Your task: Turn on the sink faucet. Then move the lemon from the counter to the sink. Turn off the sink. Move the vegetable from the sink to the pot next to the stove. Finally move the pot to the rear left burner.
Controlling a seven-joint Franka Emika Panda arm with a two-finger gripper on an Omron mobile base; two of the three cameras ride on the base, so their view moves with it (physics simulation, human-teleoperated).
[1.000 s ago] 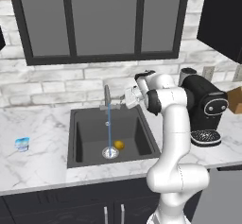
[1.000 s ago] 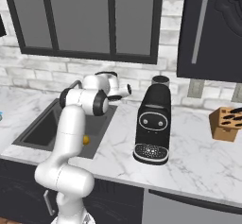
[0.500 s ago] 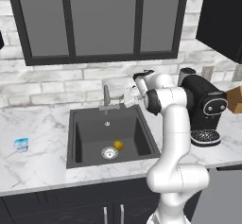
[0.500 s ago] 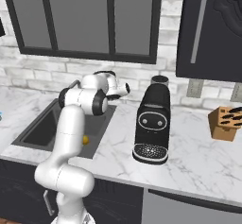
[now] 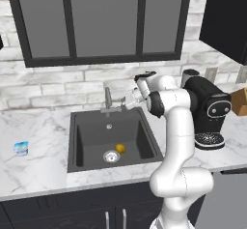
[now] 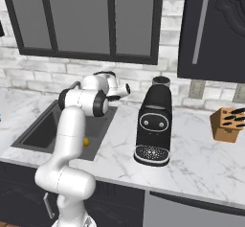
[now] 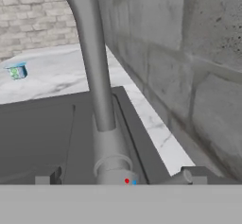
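The gripper (image 5: 129, 100) sits at the faucet's base just right of the sink faucet (image 5: 108, 100), and its jaws are spread. In the hand view the upright spout rises directly ahead, its long axis vertical, with the lever at its foot. The lemon (image 5: 120, 148) lies well below in the sink (image 5: 87, 136), just right of the drain ring (image 5: 111, 156).

Glossy white rounded arm segments, dark joint bands, seemingly unmarked.
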